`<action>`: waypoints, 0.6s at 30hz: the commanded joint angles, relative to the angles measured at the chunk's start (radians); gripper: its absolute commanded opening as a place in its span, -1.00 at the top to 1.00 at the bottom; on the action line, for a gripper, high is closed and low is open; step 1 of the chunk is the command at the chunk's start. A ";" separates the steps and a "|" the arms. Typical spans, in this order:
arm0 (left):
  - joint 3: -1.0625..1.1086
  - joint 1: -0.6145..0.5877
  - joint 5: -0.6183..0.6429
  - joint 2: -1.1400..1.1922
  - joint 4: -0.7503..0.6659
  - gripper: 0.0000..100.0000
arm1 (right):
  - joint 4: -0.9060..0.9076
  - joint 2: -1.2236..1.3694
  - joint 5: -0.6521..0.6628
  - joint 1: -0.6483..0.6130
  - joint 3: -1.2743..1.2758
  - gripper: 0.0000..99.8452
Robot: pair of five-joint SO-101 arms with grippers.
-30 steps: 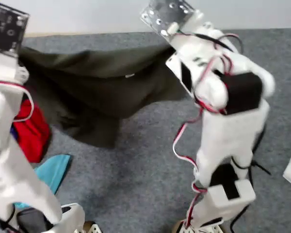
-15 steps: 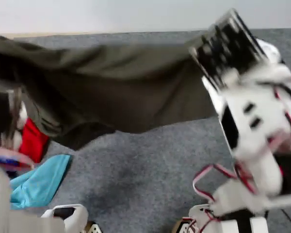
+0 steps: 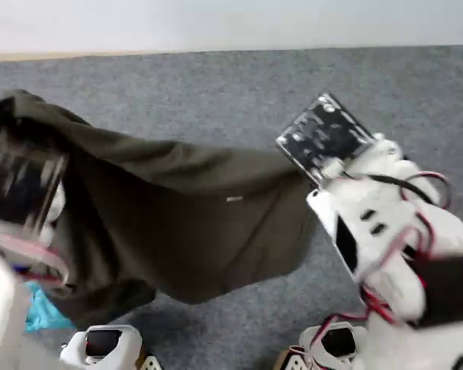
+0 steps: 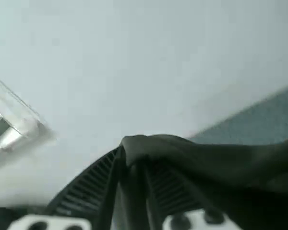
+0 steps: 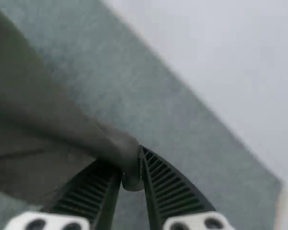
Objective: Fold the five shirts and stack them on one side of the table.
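Olive-green cloth, the shirt (image 3: 193, 223), hangs in the high view stretched between the two arms above the grey surface (image 3: 216, 85), its low edge near a blue cloth (image 3: 37, 314). In the left wrist view the left tool (image 4: 130, 160) pinches one bunched corner. In the right wrist view the right tool (image 5: 129, 166) pinches the other; to spread it well, I judge both should lower together under even tension.

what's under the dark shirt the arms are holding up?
Under the dark shirt, a corner of blue cloth pokes out near the left arm's base. The shirt, pinched by the left gripper and right gripper, drapes over the rest, so anything else beneath is hidden.
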 commanded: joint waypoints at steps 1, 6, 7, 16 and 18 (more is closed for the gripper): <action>0.223 0.003 0.008 0.006 0.017 0.99 | 0.021 0.018 -0.003 -0.005 0.178 0.98; 0.581 0.005 0.005 0.074 -0.097 0.99 | -0.173 0.104 -0.003 0.007 0.420 0.98; 0.633 0.003 0.005 0.091 -0.133 0.99 | -0.231 0.124 -0.003 0.016 0.459 0.98; 0.843 0.003 0.009 0.292 -0.451 0.99 | -0.680 0.420 -0.003 0.077 0.562 0.98; 0.843 0.003 0.009 0.358 -0.499 0.99 | -0.771 0.507 -0.003 0.077 0.562 0.98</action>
